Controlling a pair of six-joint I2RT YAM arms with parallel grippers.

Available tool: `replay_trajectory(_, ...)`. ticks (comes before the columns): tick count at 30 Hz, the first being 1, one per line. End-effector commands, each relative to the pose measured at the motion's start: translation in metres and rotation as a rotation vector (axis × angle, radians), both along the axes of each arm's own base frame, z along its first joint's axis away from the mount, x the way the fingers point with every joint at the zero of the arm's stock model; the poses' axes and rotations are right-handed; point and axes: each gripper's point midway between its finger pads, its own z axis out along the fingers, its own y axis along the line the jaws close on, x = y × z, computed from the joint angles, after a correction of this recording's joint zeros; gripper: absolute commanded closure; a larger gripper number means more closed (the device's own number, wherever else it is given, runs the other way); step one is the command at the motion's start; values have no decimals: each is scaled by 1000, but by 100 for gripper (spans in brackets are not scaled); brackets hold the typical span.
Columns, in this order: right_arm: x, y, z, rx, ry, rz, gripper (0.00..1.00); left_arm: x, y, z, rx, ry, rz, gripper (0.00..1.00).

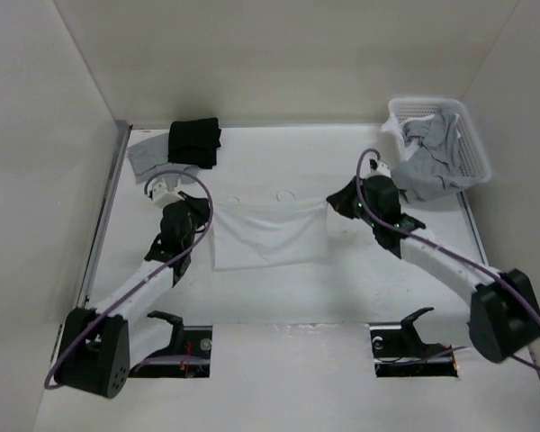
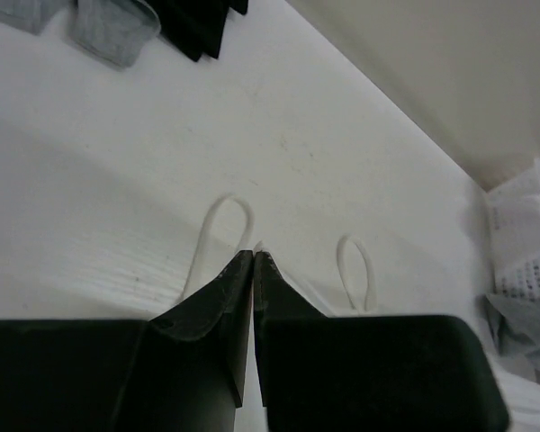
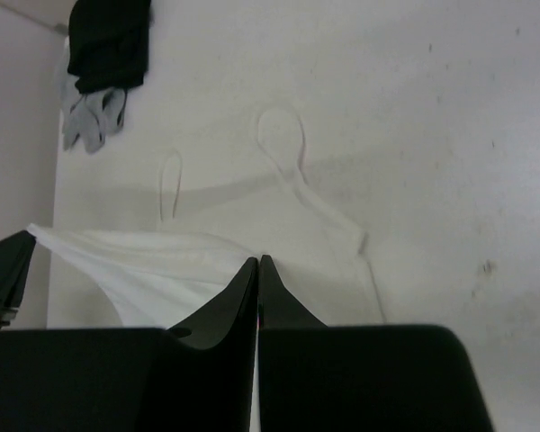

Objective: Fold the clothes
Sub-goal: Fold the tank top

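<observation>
We judge the step in hand to be the first fold. The white top lies in the middle of the table, between the two arms. One edge of it is lifted and stretched left to right, and its two straps lie flat as loops on the far side.

To do this well, we should move both arms together at the same height and pace so the raised edge stays straight. It should come down square to the straps rather than slanting. The thin fabric will likely sag or crease if one side leads. We should lower the edge fully onto the cloth before letting go, so it doesn't spring back.

The left gripper has its jaws pressed together on the left corner of the lifted edge; in its wrist view a sliver of white shows at the tips. The right gripper is likewise clamped on the right corner, with the fabric running taut away from it.

The black garment at the far left and the basket at the far right stand well apart from the fold.
</observation>
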Motion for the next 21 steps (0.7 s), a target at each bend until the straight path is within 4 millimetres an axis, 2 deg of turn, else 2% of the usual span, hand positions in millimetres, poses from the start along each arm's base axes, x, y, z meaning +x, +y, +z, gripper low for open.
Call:
replay_trajectory(1,54,17,30,17,-107,54,98,42,13,48,-46,-147,65,97)
replay_trajectory(4,97,24,16,19,-67,57,98,66,27,28,-45,-89,120,97)
replay_trajectory(7,137,29,-3,28,-25,54,97,83,42,-8,-59,3,175,93)
replay_trajectory(9,159,34,-16,38,7,54,90,96,46,-27,-75,49,189,81)
replay_trajectory(11,171,36,-24,45,20,40,76,108,37,-32,-79,60,137,68)
replay_trajectory(13,170,36,-23,61,22,28,59,111,29,-23,-86,30,98,64)
replay_trajectory(16,151,23,-21,30,13,-4,47,89,18,-14,-47,6,65,65)
replay_trajectory(19,115,4,-29,3,-4,-60,46,44,8,-34,-14,61,39,69)
replay_trajectory(21,92,-1,-36,4,-14,-69,59,11,9,-58,3,131,25,72)
